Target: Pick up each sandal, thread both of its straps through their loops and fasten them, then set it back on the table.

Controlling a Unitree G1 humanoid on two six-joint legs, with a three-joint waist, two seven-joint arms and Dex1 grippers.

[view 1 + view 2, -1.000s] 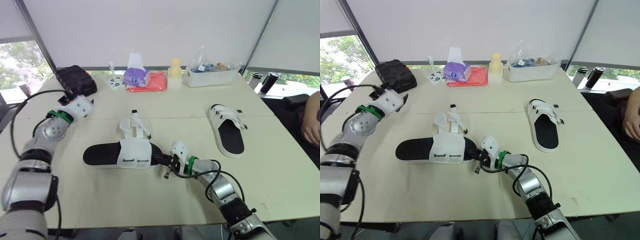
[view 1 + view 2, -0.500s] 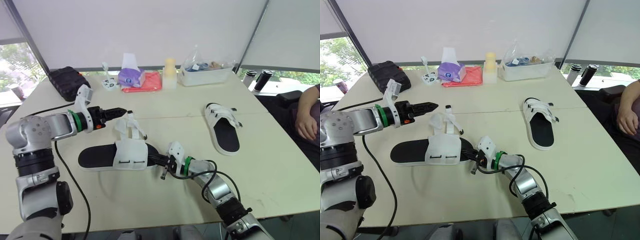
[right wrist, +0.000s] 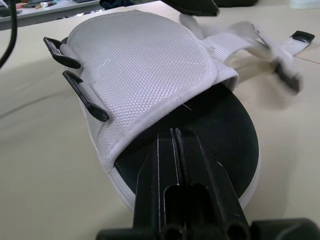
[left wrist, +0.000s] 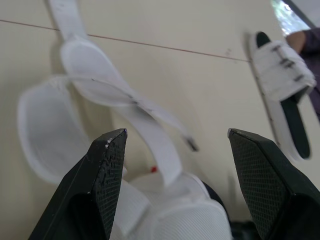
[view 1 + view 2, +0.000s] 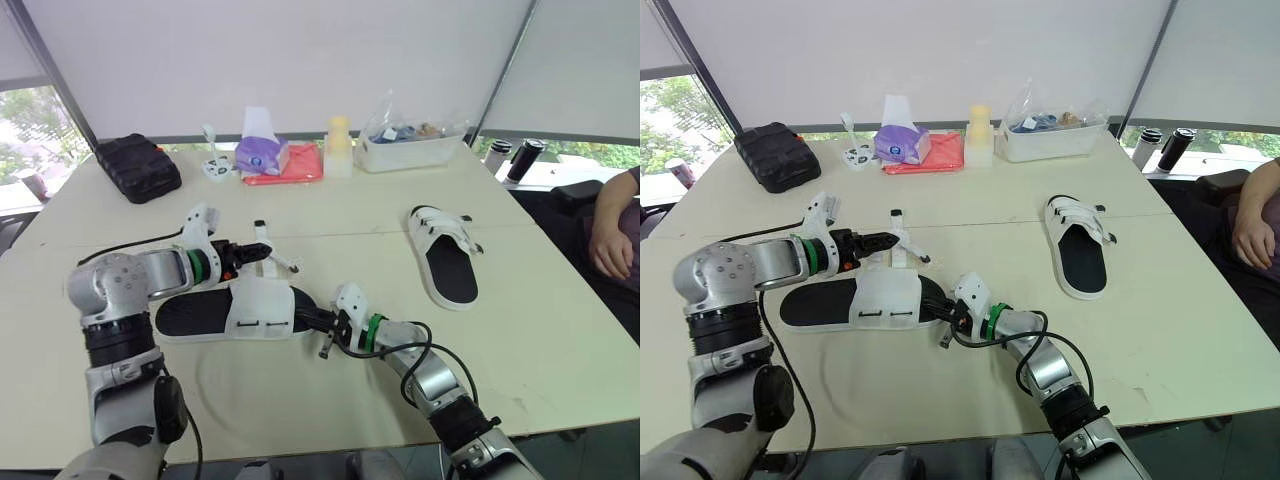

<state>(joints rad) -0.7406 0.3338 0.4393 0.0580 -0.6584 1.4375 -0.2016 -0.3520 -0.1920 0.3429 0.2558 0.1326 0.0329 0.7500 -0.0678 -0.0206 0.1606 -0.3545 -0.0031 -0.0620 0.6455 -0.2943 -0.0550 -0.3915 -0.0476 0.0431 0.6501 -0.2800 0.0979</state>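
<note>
The near sandal (image 5: pixel 240 312) has a black sole and a white upper and lies flat on the table (image 5: pixel 330 205). Its two loose straps (image 5: pixel 268 256) trail off the far side. My left gripper (image 5: pixel 257 249) is open at those straps, and one strap (image 4: pixel 160 145) runs between its wide-apart fingers (image 4: pixel 107 165). My right gripper (image 5: pixel 312 320) is shut, with its tips resting on the black footbed (image 3: pixel 225 130) at the sandal's right end. A second sandal (image 5: pixel 448 255) lies apart at the right with both straps across its upper.
Along the table's far edge stand a black case (image 5: pixel 138 165), a purple tissue pack (image 5: pixel 265 152), a red pouch (image 5: pixel 298 165), a yellow bottle (image 5: pixel 340 146) and a clear bin (image 5: pixel 415 148). A person's hand (image 5: pixel 608 235) rests at the right edge.
My left arm has swung in from the table's left side, and its open gripper now sits at the loose straps. The right gripper has stayed on the sandal.
</note>
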